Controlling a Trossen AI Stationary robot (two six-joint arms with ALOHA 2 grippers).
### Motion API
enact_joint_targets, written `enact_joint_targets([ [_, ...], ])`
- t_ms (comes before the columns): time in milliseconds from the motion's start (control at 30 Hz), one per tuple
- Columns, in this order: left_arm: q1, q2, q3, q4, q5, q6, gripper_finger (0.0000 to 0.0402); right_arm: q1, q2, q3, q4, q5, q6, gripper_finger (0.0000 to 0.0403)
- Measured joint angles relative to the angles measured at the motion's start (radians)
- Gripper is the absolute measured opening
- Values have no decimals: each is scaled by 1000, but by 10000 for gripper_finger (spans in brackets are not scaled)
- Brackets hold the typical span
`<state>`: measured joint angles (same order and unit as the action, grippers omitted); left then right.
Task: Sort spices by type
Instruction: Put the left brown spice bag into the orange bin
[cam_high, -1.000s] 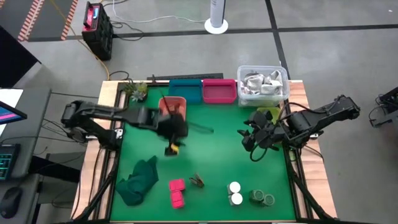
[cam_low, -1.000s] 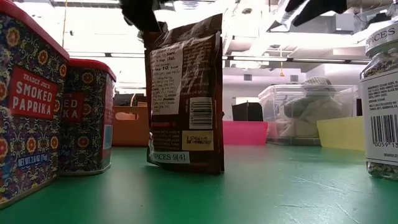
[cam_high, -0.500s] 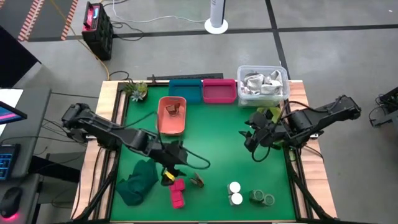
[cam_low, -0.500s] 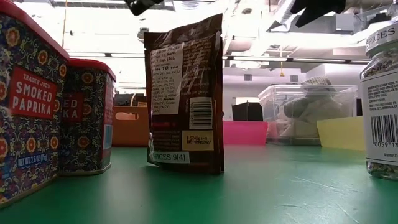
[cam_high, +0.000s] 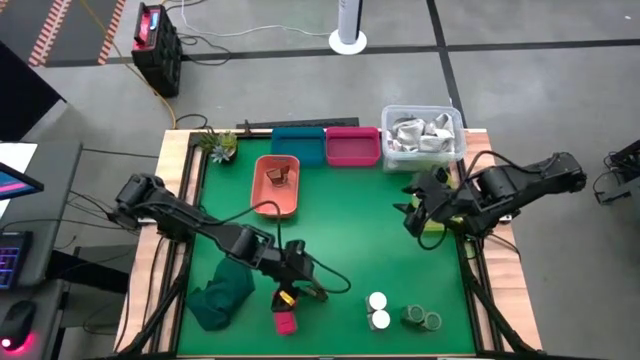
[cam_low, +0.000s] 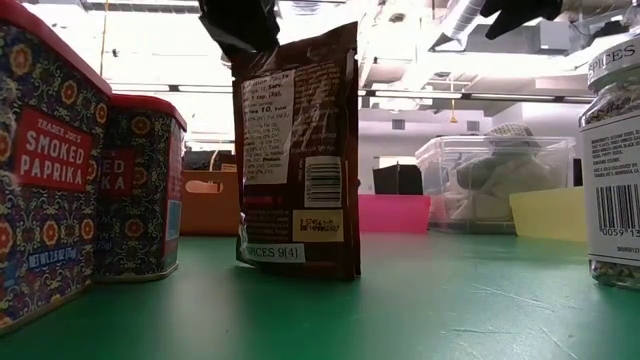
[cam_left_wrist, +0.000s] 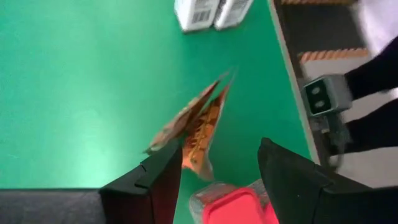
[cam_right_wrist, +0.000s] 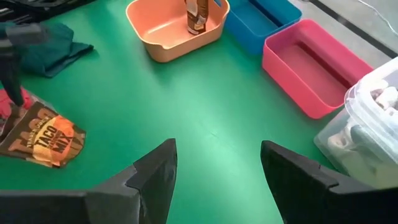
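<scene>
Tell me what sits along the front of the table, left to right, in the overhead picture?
Dark green cloth → two red-lidded tins → brown spice pouch → two white-topped jars → two greenish jars.

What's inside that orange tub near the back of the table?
The orange tub holds one small brown spice pouch, standing against its far wall. The rest of its floor looks bare; anything behind the pouch is hidden.

light: bright, even, overhead | low view: ceiling glare, backlit | left wrist view: motion blur
</scene>
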<state>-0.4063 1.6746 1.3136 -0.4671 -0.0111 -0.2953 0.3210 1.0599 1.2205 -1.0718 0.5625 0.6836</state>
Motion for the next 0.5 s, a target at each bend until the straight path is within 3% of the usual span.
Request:
enact_joint_targets([
  [267, -5, 52, -1, 8, -29, 30, 195, 0, 0, 0, -14, -1, -14, 260],
  [500, -10, 81, 0, 12, -21, 52, 111, 1, 1, 0, -16, 4, -11, 260],
])
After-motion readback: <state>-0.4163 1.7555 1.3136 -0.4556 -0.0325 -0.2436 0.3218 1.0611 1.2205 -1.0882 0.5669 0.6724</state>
